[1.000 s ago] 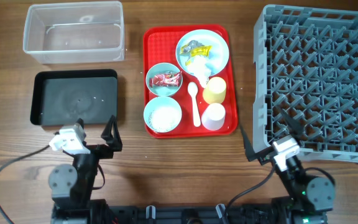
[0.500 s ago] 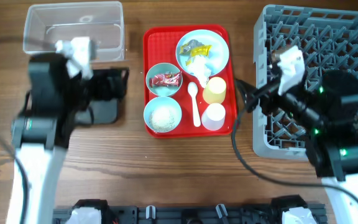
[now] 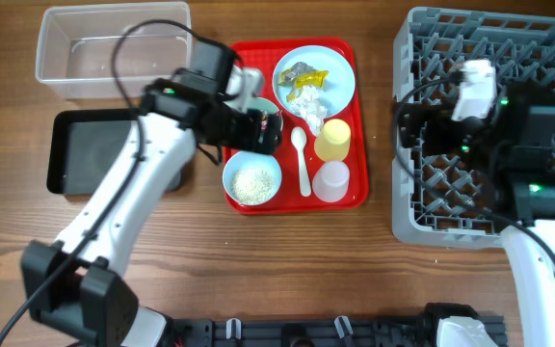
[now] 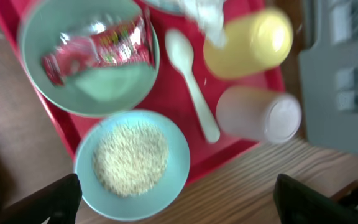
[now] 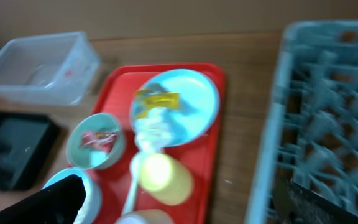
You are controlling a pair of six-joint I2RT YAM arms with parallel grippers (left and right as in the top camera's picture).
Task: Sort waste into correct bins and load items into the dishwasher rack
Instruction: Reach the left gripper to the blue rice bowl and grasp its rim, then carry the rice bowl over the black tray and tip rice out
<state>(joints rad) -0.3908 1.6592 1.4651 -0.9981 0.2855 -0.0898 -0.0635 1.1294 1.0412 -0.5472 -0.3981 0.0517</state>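
Note:
My left gripper (image 3: 263, 130) is open and empty above the pale green bowl (image 4: 89, 59), which holds a red wrapper (image 4: 98, 50). Just in front sits the light blue bowl (image 3: 252, 178) with a heap of rice (image 4: 129, 158). The white spoon (image 3: 303, 159), yellow cup (image 3: 332, 139) and white cup (image 3: 330, 180) lie to the right on the red tray (image 3: 355, 116). The blue plate (image 3: 330, 67) carries a yellow wrapper (image 3: 308, 75) and tissue (image 3: 306, 98). My right gripper (image 3: 408, 125) is open and empty over the left edge of the grey dishwasher rack (image 3: 509, 58).
The clear tub (image 3: 114, 48) stands at the back left, with the black tray (image 3: 90, 149) in front of it; my left arm crosses over the black tray's right part. Bare wooden table lies between the red tray and the rack.
Both arms moved away from the table's front edge. The left gripper swung over the red tray to the green bowl. The right gripper moved over the rack's left edge.

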